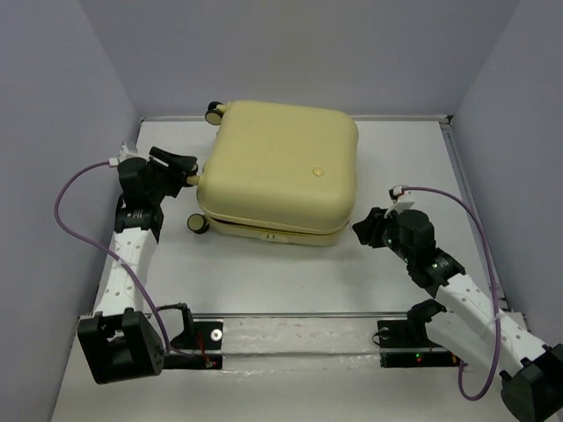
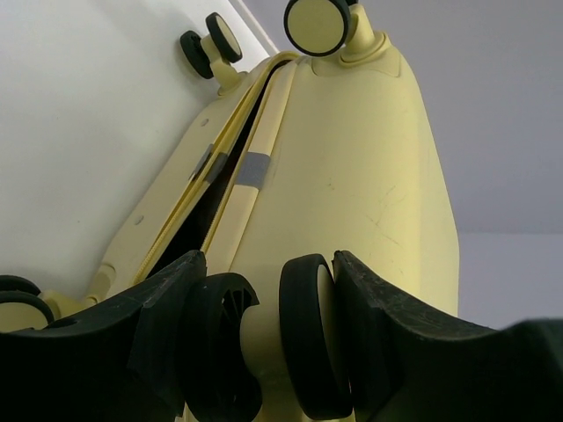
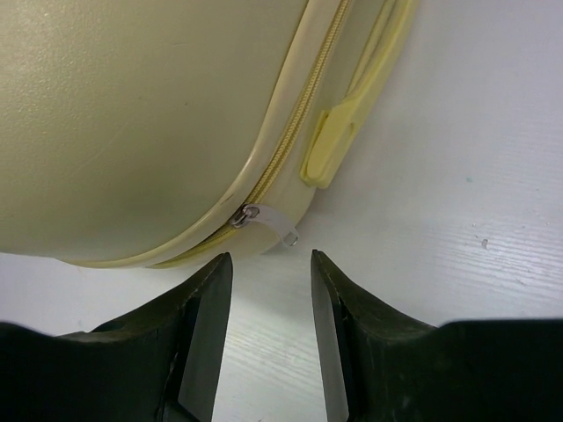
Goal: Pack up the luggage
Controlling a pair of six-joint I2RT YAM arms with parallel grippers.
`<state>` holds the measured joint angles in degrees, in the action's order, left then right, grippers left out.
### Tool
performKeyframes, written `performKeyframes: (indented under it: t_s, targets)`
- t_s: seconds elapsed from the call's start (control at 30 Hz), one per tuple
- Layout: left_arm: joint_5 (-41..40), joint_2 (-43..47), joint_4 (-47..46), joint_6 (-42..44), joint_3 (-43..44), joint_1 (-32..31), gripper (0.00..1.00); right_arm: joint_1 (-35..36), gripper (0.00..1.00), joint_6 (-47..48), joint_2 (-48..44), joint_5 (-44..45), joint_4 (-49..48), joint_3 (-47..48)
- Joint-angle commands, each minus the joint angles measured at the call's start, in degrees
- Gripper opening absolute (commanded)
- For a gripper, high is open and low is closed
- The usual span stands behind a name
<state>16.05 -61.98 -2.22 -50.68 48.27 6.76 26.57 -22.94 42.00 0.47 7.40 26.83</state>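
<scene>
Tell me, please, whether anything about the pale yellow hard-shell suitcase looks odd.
Yes. The suitcase is not fully shut: along its wheeled end the seam gapes, showing a dark interior between the two shells.

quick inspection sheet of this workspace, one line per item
surface: white table, suitcase lying on it
job's things: pale yellow suitcase flat, lid down; seam gapes on the wheel side; zip pull at its near right corner
clutter: nothing seen
grippers: left gripper jaws closed on a caster wheel; right gripper jaws open, empty, just short of the zip pull
cables: purple cables loop off both arms, clear of the suitcase
surroundings: plain grey walls on three sides
</scene>
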Motion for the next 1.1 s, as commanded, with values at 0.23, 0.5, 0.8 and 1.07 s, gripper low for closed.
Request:
performKeyframes:
  t_s: [0.23, 0.5, 0.8, 1.07]
  targets:
    - [4.1, 4.9, -8.2, 8.4, -7.9, -0.7, 0.06, -2.8, 0.44, 0.7, 0.2, -11.6, -13.0, -5.3]
    - [3.7, 3.9, -10.0, 7.8, -10.6, -0.7, 0.15, -3.5, 0.36, -1.3, 4.7, -17.8, -16.8, -5.5]
    - [-1.7, 6.4, -7.2, 11.6, -7.8, -0.7, 0.99, -3.5, 0.28, -1.6, 6.5, -20.4, -16.5, -4.9]
    - [-11.3, 16.6, -2.5, 15.9, -2.0, -0.9, 0.99, -3.5, 0.31, -2.6, 11.7, -23.9, -23.6, -6.4]
